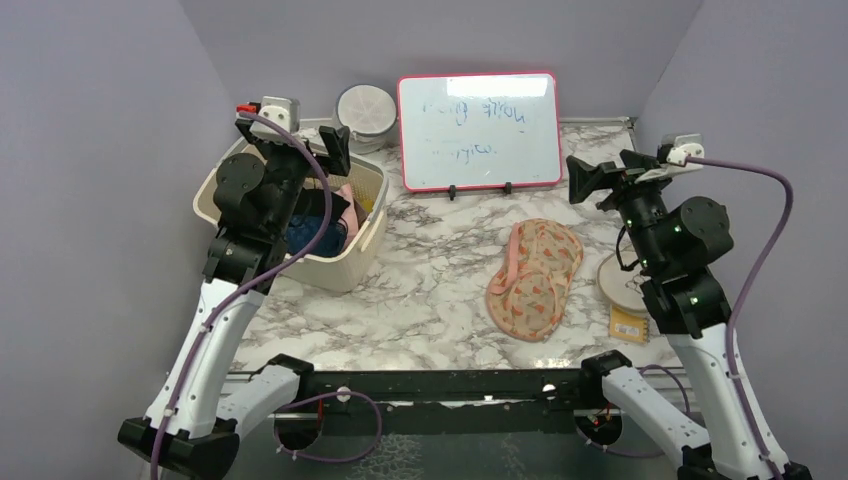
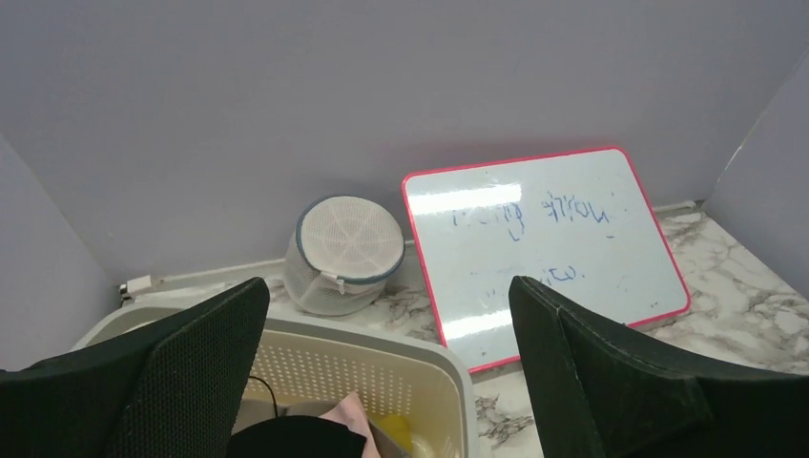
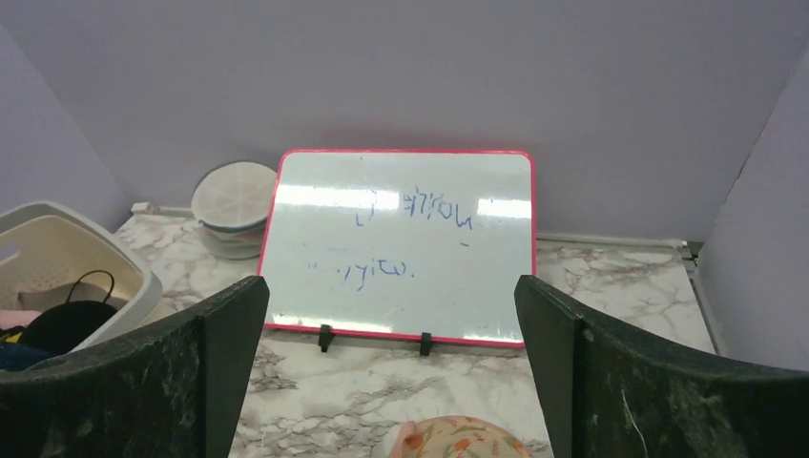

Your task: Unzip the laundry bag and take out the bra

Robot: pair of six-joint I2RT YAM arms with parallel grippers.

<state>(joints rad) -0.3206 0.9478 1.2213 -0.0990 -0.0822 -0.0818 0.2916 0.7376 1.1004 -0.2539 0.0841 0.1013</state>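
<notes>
Top view, clock read from table (image 1: 430,300) centre, 6 toward the arm bases.

Nearest, 4 o'clock at the right edge: small yellow packet (image 1: 628,325), flat. Just beyond it a pale round disc (image 1: 615,285), partly hidden by the right arm.

4 o'clock, closer in: printed cloth item, lying flat on the marble, long axis running 7 to 1. Printed side up, pink trim along its left edge. Apart from both grippers. Right wrist view catches only its far end at the bottom of frame.

9 o'clock: cream perforated basket (image 1: 345,265) at the left edge. Blue, black and pink cloth inside; cannot tell what any piece is.

Left gripper (image 2: 386,291): raised over the basket's far side, fingers (image 2: 191,372) spread wide, nothing between them.

Right gripper (image 3: 391,286): raised at 3 o'clock, aimed toward the back wall, fingers (image 3: 611,382) spread wide, nothing between them.

12 to 1 o'clock: whiteboard (image 1: 478,130), pink frame, propped leaning back on two black clips, faint blue scrawl.

11 o'clock, farthest: round white mesh laundry bag, blue-grey rim, upright against the back wall, just beside the whiteboard's left edge.
</notes>
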